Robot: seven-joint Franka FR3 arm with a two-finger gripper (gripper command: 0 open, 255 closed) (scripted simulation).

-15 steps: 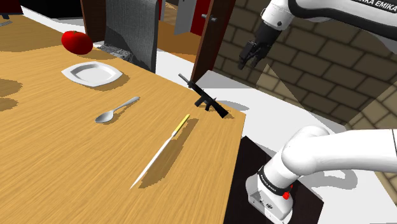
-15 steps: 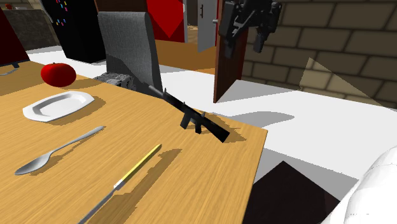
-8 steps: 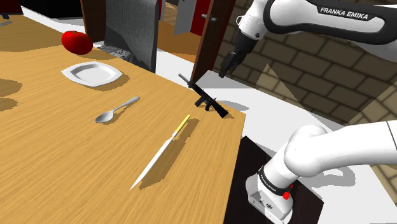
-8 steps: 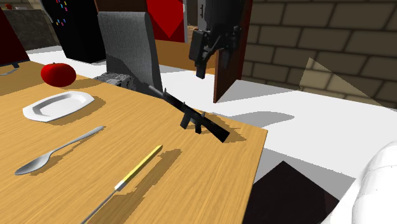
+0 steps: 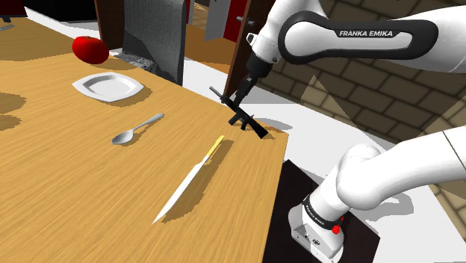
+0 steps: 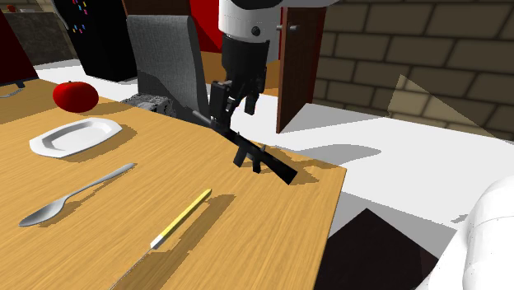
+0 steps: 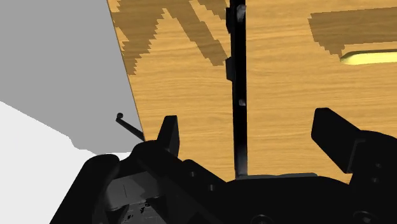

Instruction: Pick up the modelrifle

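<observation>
Hovering over the barrel end of the black model rifle (image 5: 244, 117), the gripper (image 5: 237, 96) sits just above centre in the shoulder view, with the white arm coming in from the upper right.

- Rifle: stands upright on the wooden table (image 5: 67, 179), near the table's far right corner. In the second exterior view the model rifle (image 6: 262, 158) slants from upper left to lower right at mid-frame, and the gripper (image 6: 226, 107) comes down onto its upper-left end.
- Claw: spread apart. In the wrist view the two fingers (image 7: 169, 132) stand wide, and the thin dark body of the model rifle (image 7: 237, 76) runs between them, away from the gripper (image 7: 248, 127). Neither finger touches it, so it is not held.
- Other items on the table, shoulder view: a knife (image 5: 189, 179) with a yellow handle below centre, a spoon (image 5: 137, 128) left of centre, a white plate (image 5: 108, 85) at upper left, and a red round object (image 5: 90, 49) beyond the plate.
- A grey chair (image 5: 153, 37) stands at the table's far edge, top centre-left.
</observation>
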